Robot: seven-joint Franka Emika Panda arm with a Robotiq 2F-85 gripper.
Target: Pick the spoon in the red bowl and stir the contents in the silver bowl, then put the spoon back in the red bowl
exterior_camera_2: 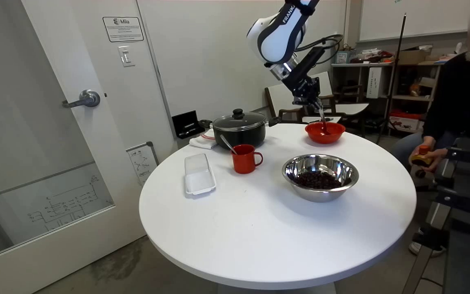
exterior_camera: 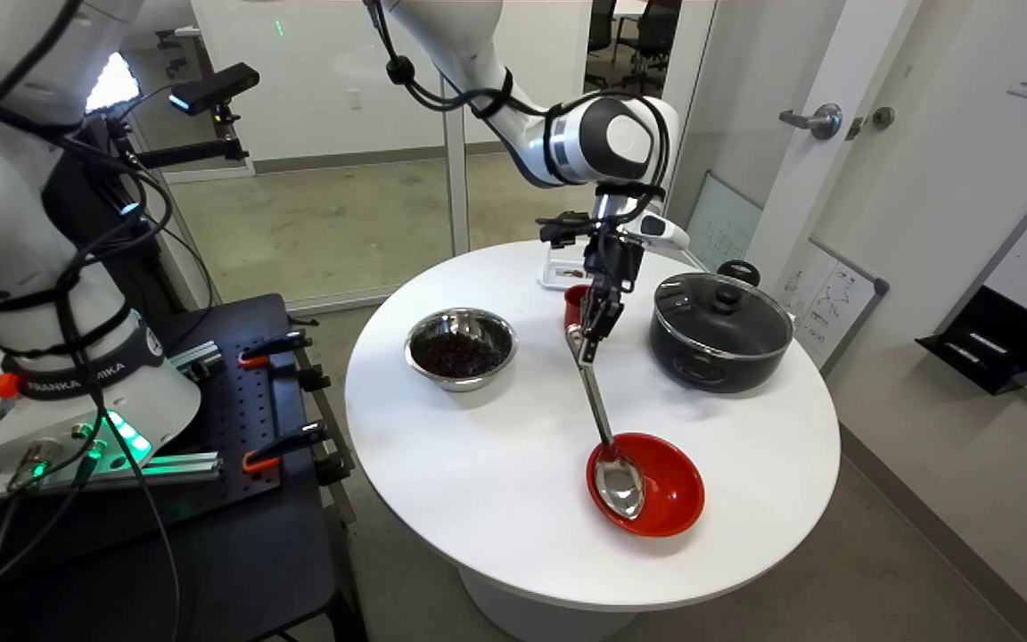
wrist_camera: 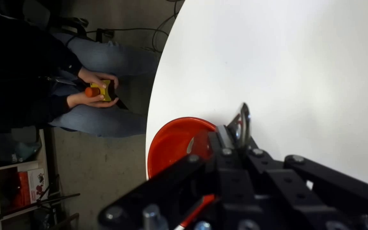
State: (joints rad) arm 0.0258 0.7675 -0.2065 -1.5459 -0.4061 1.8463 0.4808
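In an exterior view I'm gripping the spoon (exterior_camera: 603, 423) near the end of its handle, the gripper (exterior_camera: 585, 349) pinched in around it; the head is slanting down inside the red bowl (exterior_camera: 678, 486), and I can't tell whether it's touching the bottom. The silver bowl (exterior_camera: 464, 384), dark contents (exterior_camera: 453, 355) inside, is sitting nearer the robot's base (exterior_camera: 90, 401). I'm reading this as the pick-up, though it could be the return. If I'm lifting, I'm wanting a firm pinch and the head well over the red rim before swinging across, since so long a spoon is likely to pivot. In an exterior view the red mug (exterior_camera_2: 244, 160), with a utensil (exterior_camera_2: 228, 144) leaning in it, the lidded pot (exterior_camera_2: 239, 134) and the white tray (exterior_camera_2: 199, 182) are standing on the table (exterior_camera_2: 259, 245), and I'm minding not to clip mug or pot. In the wrist view the handle's end is poking up between the nearly closed jaws, and a person (wrist_camera: 18, 80) is holding a yellow button box (wrist_camera: 106, 91); the red bowl is lying near the table's edge, so I'm wary of shoving outward.
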